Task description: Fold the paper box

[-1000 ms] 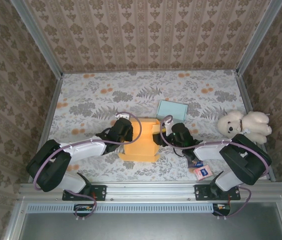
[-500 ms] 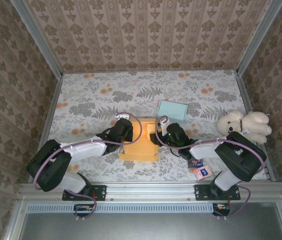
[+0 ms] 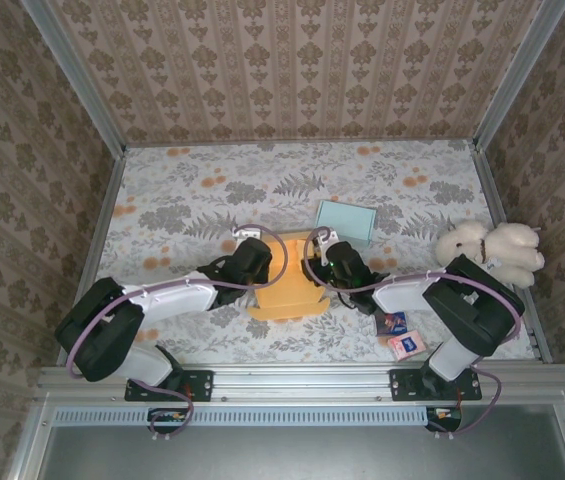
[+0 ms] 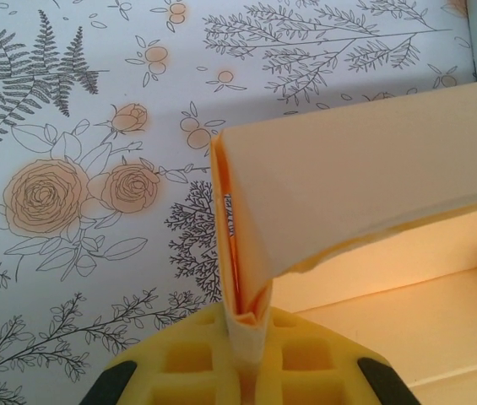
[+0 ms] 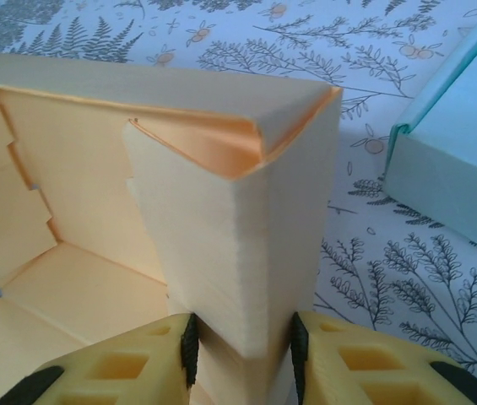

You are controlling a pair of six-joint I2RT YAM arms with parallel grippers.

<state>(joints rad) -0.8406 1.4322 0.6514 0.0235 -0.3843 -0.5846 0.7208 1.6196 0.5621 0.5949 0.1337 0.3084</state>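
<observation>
The paper box is pale orange card, half folded, and sits on the flowered table between my two arms. My left gripper is at its left side, and in the left wrist view the left gripper is shut on the thin doubled left wall of the box. My right gripper is at the box's right side. In the right wrist view the right gripper has both black pads pressed against the thick folded-over right wall, which stands upright.
A teal box lies just behind the right gripper, close to the paper box's back right corner. A white teddy bear sits at the right edge. Small cards lie near the right arm's base. Patterned walls enclose the table.
My right gripper has moved left and away from me onto the box's right wall, and its jaws have narrowed against it. The left gripper has shifted slightly right, keeping its hold.
</observation>
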